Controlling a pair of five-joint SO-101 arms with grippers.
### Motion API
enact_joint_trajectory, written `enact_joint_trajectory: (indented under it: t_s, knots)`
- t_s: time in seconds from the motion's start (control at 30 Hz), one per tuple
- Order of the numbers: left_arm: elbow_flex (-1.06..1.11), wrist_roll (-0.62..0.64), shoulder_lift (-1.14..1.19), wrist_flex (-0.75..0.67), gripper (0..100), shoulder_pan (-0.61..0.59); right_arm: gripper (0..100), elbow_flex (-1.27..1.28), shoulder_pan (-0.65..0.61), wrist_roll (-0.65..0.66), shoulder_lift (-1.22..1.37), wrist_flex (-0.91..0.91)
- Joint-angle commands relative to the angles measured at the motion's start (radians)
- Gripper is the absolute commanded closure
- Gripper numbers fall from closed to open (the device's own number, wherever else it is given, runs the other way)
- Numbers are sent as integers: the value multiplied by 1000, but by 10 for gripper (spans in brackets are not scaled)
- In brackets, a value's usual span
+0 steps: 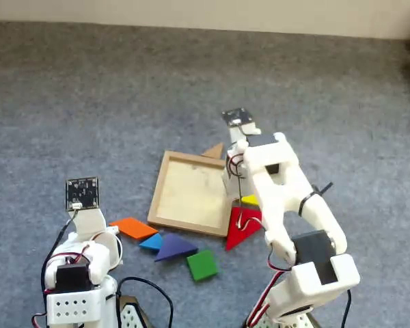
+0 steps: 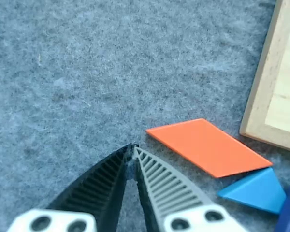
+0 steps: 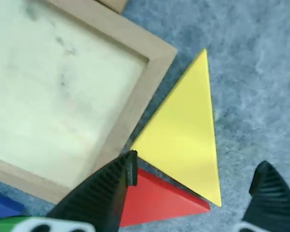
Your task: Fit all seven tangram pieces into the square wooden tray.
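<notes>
Jaws apart, the right pincer [image 3: 197,169] straddles the yellow triangle [image 3: 183,130] beside the tray [image 3: 145,92], seemingly ready to grasp; the left pincer [image 2: 134,152] sits pressed together, holding nothing.

Left end effector [image 2: 133,153] is pinched closed, right end effector [image 3: 197,170] spread wide.

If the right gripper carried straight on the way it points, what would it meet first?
Probably the yellow triangle, lying between the fingertips of the open right gripper. One finger may touch the red triangle first; depth is unclear.
</notes>
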Motion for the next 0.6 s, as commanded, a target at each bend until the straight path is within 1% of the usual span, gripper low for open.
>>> enact_joint_trajectory:
  t_s: [0.0, 0.13, 0.23, 0.4, 0.57]
  knots:
    - [19, -9, -53, 5, 994, 10, 640, -56, -13, 3, -13, -22]
    - [19, -9, -53, 5, 994, 10, 640, -56, -15, 75, -13, -62]
    - [19, -9, -53, 5, 994, 10, 640, -50, -15, 81, -10, -101]
    - [19, -9, -53, 5, 994, 10, 640, -50, -16, 80, -10, -99]
    - [19, -9, -53, 5, 994, 10, 640, 18, -24, 80, -10, -105]
